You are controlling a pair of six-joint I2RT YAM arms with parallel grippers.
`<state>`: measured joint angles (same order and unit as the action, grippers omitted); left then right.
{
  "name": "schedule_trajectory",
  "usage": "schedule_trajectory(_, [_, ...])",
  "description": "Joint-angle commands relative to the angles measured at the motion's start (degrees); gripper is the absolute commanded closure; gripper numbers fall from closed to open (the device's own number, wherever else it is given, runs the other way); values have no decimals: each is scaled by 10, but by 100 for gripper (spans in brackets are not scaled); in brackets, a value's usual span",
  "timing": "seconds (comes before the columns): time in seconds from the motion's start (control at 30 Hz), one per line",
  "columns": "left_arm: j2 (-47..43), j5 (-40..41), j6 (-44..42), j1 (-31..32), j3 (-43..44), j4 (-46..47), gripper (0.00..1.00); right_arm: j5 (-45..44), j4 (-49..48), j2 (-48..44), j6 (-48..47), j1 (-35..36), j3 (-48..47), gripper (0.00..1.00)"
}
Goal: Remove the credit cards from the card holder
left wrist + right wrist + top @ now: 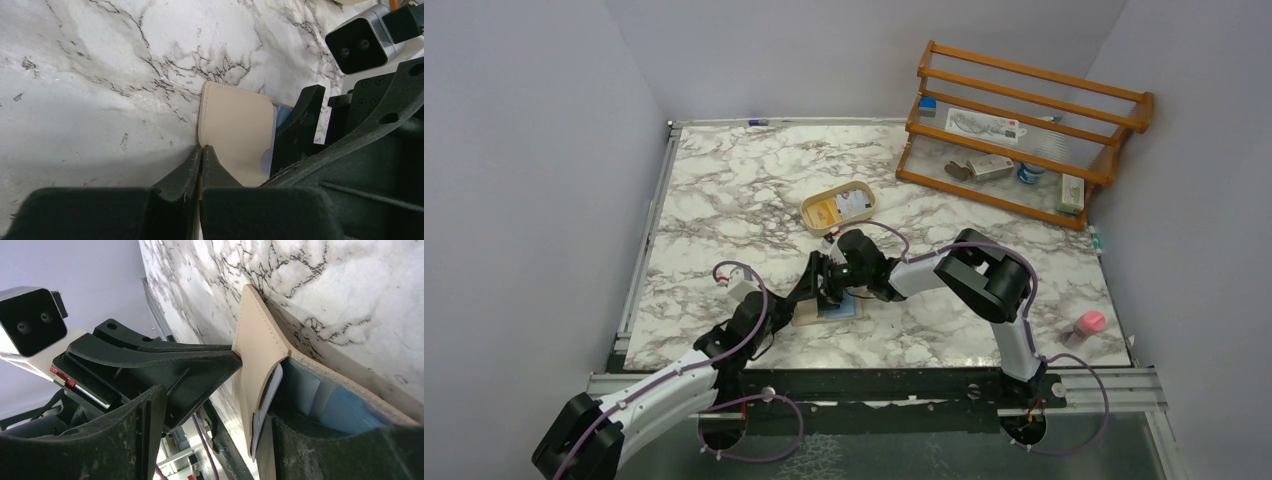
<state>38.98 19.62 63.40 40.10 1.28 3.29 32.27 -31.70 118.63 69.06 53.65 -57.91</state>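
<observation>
Slick marble worktop (724, 200): tan leather card holder (235, 125) may skid from the pressed-together left claw (201, 152) while the spread right claw (217, 407) straddles its flap.

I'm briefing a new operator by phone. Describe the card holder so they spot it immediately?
On the marble table, near the front edge, the left gripper and right gripper meet. The card holder is the tan wallet there, flap lifted, blue cards inside, unlike the rimmed oval tray behind.
</observation>
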Motion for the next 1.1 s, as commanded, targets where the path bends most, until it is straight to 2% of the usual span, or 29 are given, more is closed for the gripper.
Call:
schedule_trajectory(0.0, [-16, -1, -2, 1, -6, -30, 100, 9, -27, -24, 41, 8, -17, 35])
schedule_trajectory(0.87, [-24, 4, -10, 1, -1, -53, 100, 34, -20, -124, 33, -41, 31, 36])
schedule_trajectory(1.07, [-22, 4, -10, 1, -1, -50, 100, 33, -22, -107, 19, -43, 34, 35])
